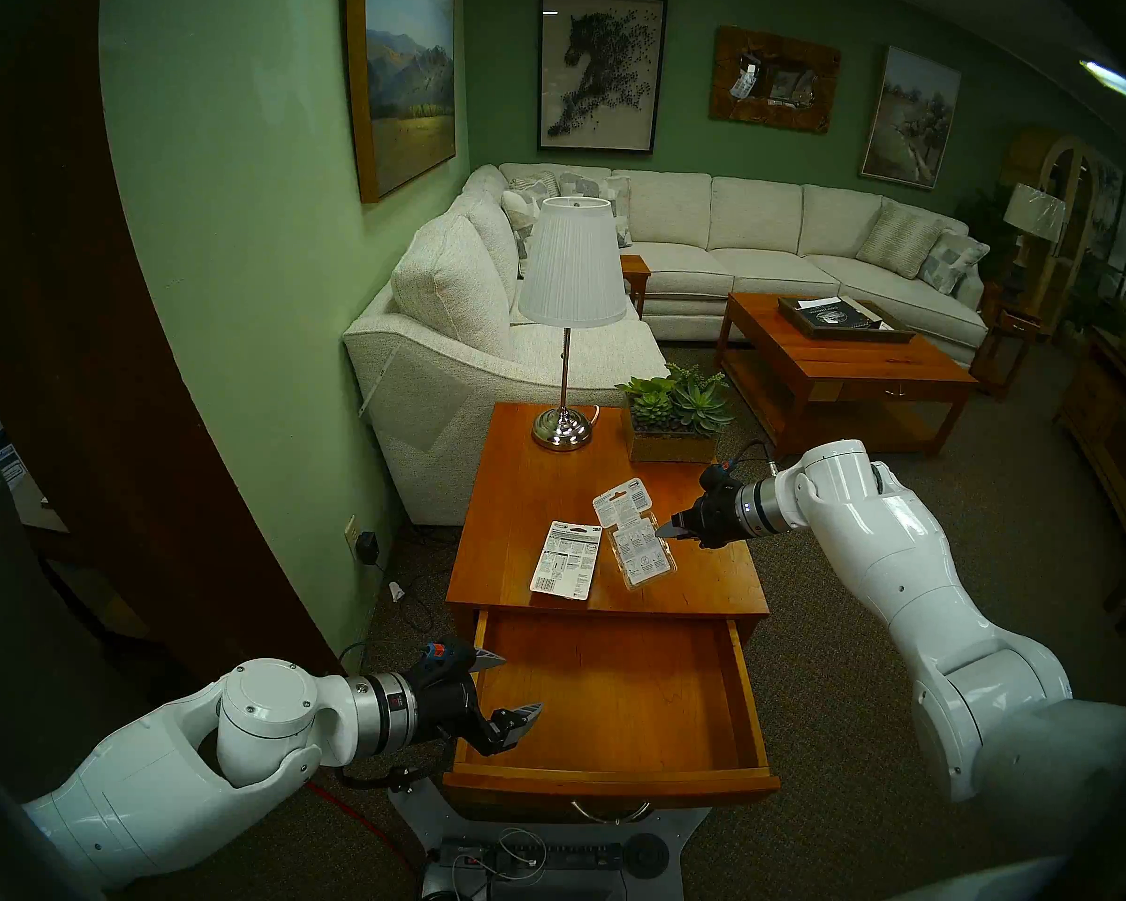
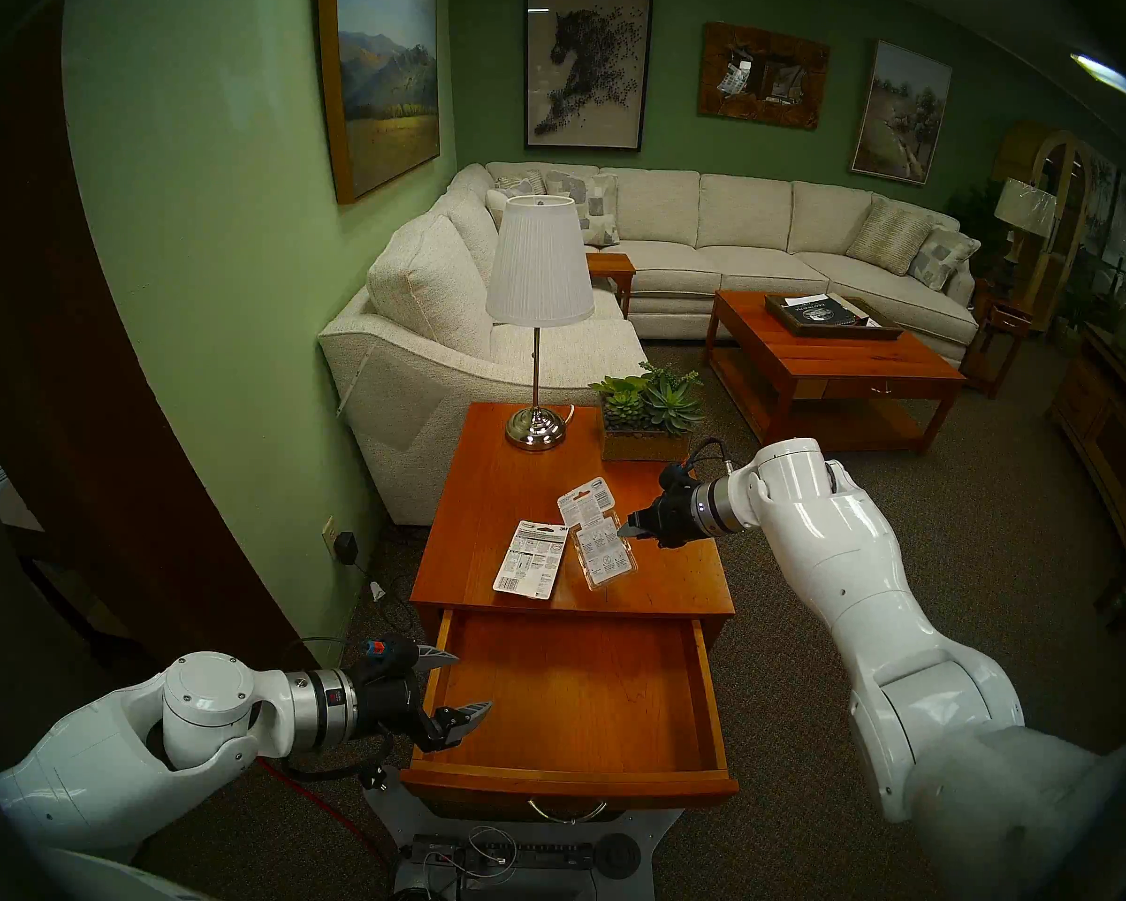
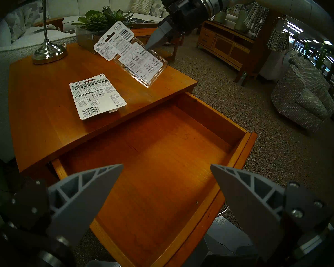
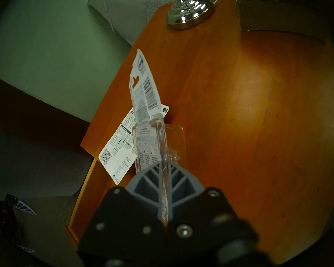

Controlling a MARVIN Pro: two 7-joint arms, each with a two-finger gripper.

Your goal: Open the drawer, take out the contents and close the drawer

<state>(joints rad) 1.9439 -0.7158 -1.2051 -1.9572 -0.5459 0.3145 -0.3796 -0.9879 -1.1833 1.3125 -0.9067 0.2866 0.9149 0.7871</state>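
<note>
You can read "3M" in bold black at the top right corner of the white printed card (image 3: 97,96) lying on the side table top; the right wrist view shows the same logo. A barcode runs along its lower edge, its digits too small to make out. The clear blister pack (image 3: 133,56) carries a barcode and dense instruction print with pictograms, none legible. Nothing else is readable.

Orange-brown drawer (image 1: 612,698), lighter inside; matching tabletop (image 1: 697,581). White card (image 1: 563,559), black print, barcode. Clear blister pack (image 1: 635,542), white printed backing. Grey-fingered black tools. Green wall (image 1: 255,262).
</note>
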